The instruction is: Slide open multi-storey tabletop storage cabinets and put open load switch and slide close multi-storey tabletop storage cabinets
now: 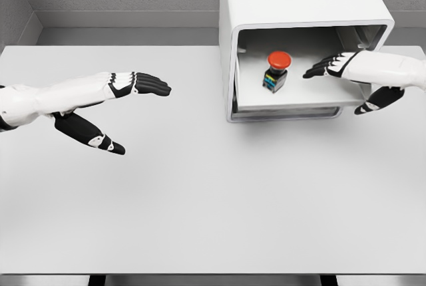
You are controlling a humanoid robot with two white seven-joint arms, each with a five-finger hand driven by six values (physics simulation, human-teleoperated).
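Inside open cabinet drawer [293, 103]: red-button switch [276, 71], no readable label; right hand [339, 65] fingers spread.

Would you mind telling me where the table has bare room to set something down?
The table is bare along its whole front, and between the left robot hand and the cabinet. It is crowded inside the open drawer, where the red-capped switch sits beside the right robot hand.
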